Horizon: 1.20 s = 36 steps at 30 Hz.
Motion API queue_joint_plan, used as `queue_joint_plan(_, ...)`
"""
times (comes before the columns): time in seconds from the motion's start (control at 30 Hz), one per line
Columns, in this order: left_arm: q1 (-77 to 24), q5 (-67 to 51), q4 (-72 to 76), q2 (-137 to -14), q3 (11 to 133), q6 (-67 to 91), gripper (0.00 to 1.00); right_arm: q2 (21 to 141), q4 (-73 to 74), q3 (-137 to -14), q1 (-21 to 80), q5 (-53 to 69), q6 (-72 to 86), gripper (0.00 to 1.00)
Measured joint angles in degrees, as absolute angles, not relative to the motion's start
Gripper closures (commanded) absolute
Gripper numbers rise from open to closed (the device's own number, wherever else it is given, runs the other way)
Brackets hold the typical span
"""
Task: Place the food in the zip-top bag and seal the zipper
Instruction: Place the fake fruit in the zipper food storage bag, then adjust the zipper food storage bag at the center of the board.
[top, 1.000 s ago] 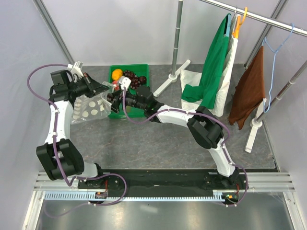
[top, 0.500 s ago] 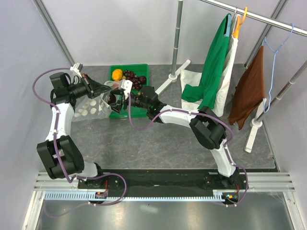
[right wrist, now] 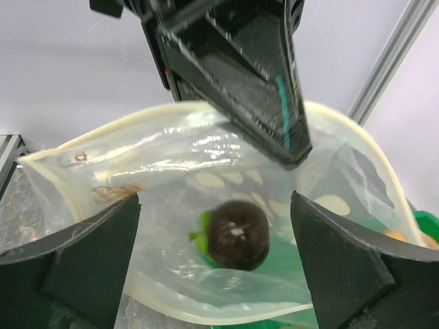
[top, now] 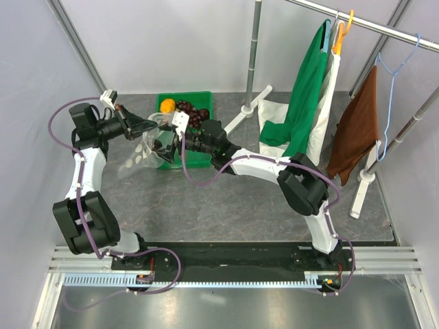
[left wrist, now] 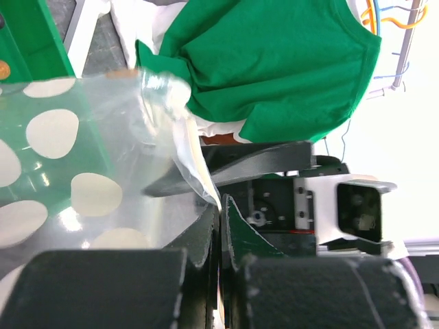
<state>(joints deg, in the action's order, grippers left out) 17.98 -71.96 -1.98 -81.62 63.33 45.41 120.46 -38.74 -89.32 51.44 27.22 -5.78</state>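
At the far left of the counter [top: 226, 199], beside the green tray [top: 195, 96], the zip-top bag [top: 140, 152] hangs in the air from the left tool [top: 152, 124].

Left tool: fingers together, clamped on a fold of clear film at the bag's mouth edge. The left wrist view confirms the pinch [left wrist: 219, 205], with the dotted bag wall [left wrist: 68, 171] running off to the left.

Right tool [top: 164, 140]: fingers wide apart, positioned at the bag's mouth and facing the left tool. In its own wrist view both fingers [right wrist: 68, 267] flank the opening [right wrist: 216, 205] with nothing between them in contact.

Zipper [right wrist: 96, 133]: unsealed. The pale strip bows into an open loop, its far side pinched by the left tool [right wrist: 254, 82].

Food: one dark round plum [right wrist: 236, 233] is inside the bag, seen through the open mouth, slightly blurred, with a small green piece beside it. I cannot tell whether it rests on the film. The orange [top: 167, 105] and the grape bunch [top: 185, 107] lie at the far end of the tray. Other dark fruit beside them is too small to identify.

Surroundings: a green garment [top: 302, 103] and a brown cloth [top: 353, 130] hang from the rail [top: 384, 29] at the right, well apart from the bag.
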Motion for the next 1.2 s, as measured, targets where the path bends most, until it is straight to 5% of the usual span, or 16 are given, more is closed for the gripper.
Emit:
queue_joint_plan(0.37,18.3,-72.1,-1.3,-82.1,63.3,45.8,0.98,113.4,-31.8,-88.5,50.7,23.0,-3.5,0.11)
queue_joint_plan(0.67,18.3,-70.6,-1.1,-81.9,62.8,45.3,0.98,105.3,-21.2,-88.9,46.2,18.3,18.0,0.24)
queue_joint_plan(1.03,15.9,-67.5,-4.9,-78.7,61.3,39.3,0.98,110.4,-10.0,-91.4,45.1,20.8,41.7,0.43)
queue_joint_plan(1.13,15.2,-67.3,-6.2,-78.0,61.3,37.6,0.98,112.9,-9.0,-92.9,44.9,21.4,45.5,0.56)
queue_joint_plan(1.2,14.9,-66.9,-7.3,-77.9,61.3,36.4,0.98,114.4,-8.6,-94.3,44.8,22.1,47.3,0.76)
